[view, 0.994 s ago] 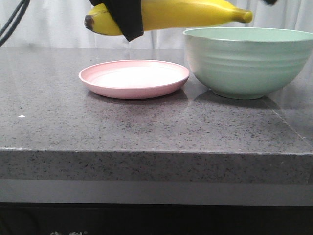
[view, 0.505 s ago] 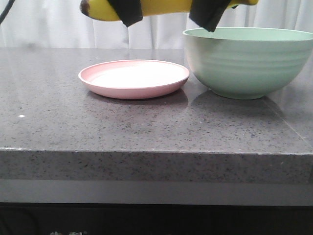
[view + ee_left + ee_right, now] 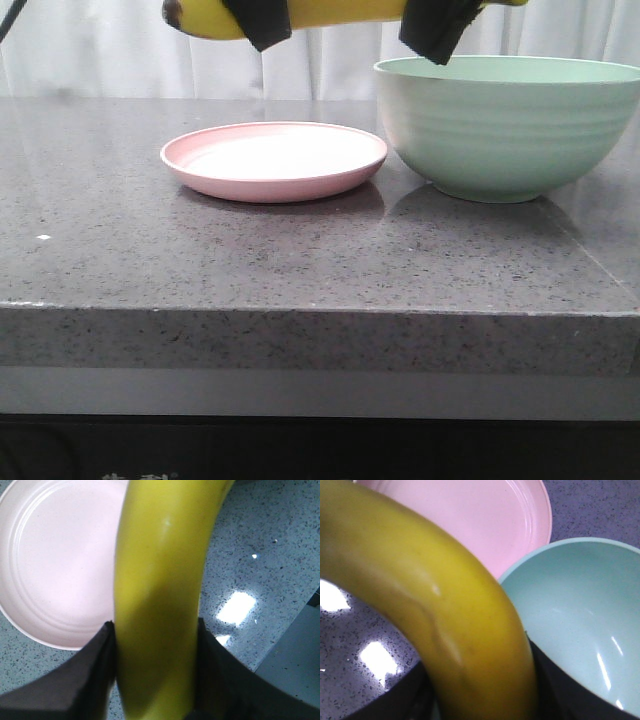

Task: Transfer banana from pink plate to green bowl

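Note:
The yellow banana (image 3: 335,12) hangs level at the top of the front view, above the pink plate (image 3: 274,160) and the near left rim of the green bowl (image 3: 510,125). My left gripper (image 3: 260,25) is shut on the banana near its dark tip. My right gripper (image 3: 435,30) is shut on it near the stem end. In the left wrist view the banana (image 3: 160,595) sits between both fingers, with the empty plate (image 3: 55,565) below. In the right wrist view the banana (image 3: 450,625) is held above the bowl (image 3: 585,625) and the plate (image 3: 485,525).
The plate and bowl stand side by side, almost touching, on a speckled grey stone counter (image 3: 300,260). A white curtain (image 3: 320,65) hangs behind. The counter's front edge runs across the lower front view.
The banana rose earlier, and the right gripper came into view on its stem end. Both grippers and banana are now holding still.

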You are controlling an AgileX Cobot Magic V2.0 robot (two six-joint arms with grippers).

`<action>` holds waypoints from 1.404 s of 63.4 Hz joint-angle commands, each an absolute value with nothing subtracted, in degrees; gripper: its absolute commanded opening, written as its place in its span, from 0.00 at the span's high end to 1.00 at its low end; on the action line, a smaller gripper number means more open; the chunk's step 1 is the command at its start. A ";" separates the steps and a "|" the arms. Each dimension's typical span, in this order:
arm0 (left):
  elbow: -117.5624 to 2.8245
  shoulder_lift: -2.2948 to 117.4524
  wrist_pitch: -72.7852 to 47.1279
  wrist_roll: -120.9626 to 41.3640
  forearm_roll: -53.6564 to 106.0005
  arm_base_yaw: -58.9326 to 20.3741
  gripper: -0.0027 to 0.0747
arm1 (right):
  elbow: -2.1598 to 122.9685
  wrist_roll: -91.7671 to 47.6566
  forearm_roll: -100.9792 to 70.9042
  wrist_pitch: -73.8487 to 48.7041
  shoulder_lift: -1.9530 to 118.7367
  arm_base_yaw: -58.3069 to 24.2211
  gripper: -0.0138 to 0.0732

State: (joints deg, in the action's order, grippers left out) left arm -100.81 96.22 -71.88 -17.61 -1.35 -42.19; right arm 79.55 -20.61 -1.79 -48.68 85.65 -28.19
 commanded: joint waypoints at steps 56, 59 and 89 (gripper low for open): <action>-102.53 92.58 -67.60 -15.58 -0.89 -42.60 0.12 | 84.84 -20.84 -0.38 -48.60 83.71 -27.01 0.75; -102.53 92.30 -67.35 -15.58 -0.89 -42.60 0.12 | 86.03 -20.40 0.00 -49.98 83.71 -25.92 0.75; -102.53 90.26 -64.94 -15.58 -1.02 -42.60 0.12 | 93.73 -20.68 11.47 -59.70 83.71 -12.54 0.75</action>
State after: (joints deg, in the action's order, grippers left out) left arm -100.81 92.98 -67.81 -16.09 -1.10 -42.19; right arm 91.63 -20.15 6.84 -60.67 86.05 -13.77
